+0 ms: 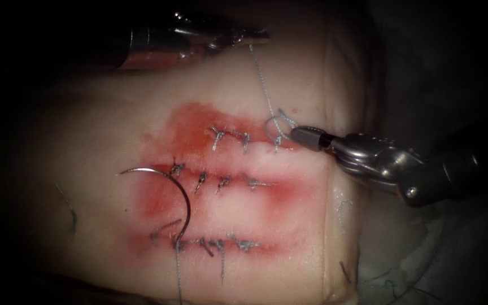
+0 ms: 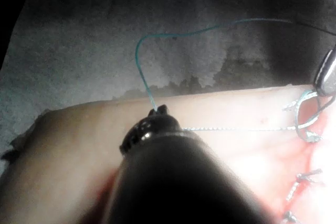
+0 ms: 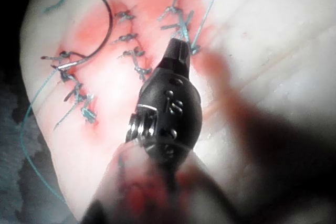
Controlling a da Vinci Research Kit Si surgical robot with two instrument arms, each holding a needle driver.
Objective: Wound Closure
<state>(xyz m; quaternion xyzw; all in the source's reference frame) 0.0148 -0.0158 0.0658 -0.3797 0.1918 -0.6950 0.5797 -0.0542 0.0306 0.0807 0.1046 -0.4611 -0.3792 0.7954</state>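
The tissue (image 1: 86,124) carries three stitched cuts stained with red fluid (image 1: 182,124). At the far end of the tissue, my left tool (image 1: 255,36) is shut on the thread (image 1: 261,79). From there the thread runs down to a small loop (image 1: 278,121) at the right end of the top cut. My right tool (image 1: 297,134) is shut on the thread at that loop. The curved needle (image 1: 182,197) lies loose on the tissue at the left ends of the lower cuts, held by neither tool. The left wrist view shows the thread (image 2: 236,128) taut from my left tool (image 2: 157,111).
Knotted stitches (image 1: 221,182) line all three cuts. A cut end of thread (image 1: 69,209) lies on the tissue at the far left. The needle's thread (image 1: 178,277) trails off the near edge. The tissue's right edge (image 1: 329,186) drops onto a cloth (image 1: 402,265).
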